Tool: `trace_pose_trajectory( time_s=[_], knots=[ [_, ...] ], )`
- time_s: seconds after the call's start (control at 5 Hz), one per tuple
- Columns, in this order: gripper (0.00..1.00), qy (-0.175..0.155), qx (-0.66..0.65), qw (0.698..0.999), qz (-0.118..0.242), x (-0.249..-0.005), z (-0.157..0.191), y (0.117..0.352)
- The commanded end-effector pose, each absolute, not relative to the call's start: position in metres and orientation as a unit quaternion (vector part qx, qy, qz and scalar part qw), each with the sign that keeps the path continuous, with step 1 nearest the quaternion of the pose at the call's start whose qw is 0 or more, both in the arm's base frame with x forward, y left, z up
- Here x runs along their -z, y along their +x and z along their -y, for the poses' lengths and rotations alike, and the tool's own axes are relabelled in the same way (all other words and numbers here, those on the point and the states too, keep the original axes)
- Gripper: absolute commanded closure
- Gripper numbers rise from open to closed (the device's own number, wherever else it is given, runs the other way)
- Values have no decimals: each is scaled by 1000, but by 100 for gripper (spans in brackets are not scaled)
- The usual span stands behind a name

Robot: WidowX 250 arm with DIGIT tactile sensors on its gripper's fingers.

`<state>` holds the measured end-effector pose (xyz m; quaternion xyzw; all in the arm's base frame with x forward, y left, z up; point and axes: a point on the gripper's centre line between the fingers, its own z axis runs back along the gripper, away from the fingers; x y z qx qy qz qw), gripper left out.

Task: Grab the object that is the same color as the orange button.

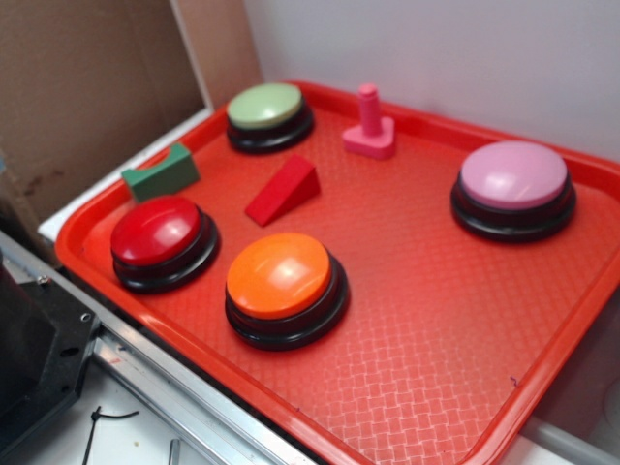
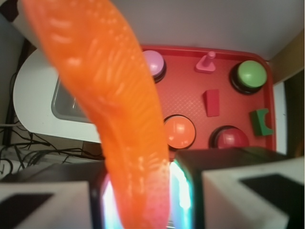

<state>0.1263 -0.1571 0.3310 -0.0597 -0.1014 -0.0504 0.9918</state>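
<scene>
In the wrist view the orange piece (image 2: 102,95) fills the left half of the frame, a long curved strip running from the upper left down to the bottom centre, where its lower end sits between the two pads of the hand (image 2: 143,200). The pads (image 2: 228,195) stand close on either side of it, so the hand looks closed on the piece and carrying it; its long axis points away from the hand, up the frame. Judged from that, the grab is already made and the piece hangs in the air well above the tray (image 2: 190,102), not lying on it.

The exterior view agrees in one respect: no orange piece lies on the tray (image 1: 436,329), and neither arm nor hand shows there. The orange button (image 1: 281,276) sits at lower centre, with the red button (image 1: 158,232) to its left. In the wrist view the orange button (image 2: 179,131) appears far below, just right of the piece, which matches it in colour. The hand looks down steeply from high over the tray's near edge. What matters next is only a secure grip.
</scene>
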Motion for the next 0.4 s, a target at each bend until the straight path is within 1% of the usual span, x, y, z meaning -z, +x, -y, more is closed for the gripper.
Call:
trace_pose_trajectory(
  time_s=[0.0, 0.2],
  knots=[
    [100, -54, 18, 994, 94, -328, 146, 123],
    [100, -40, 19, 995, 88, -323, 146, 124]
  ],
)
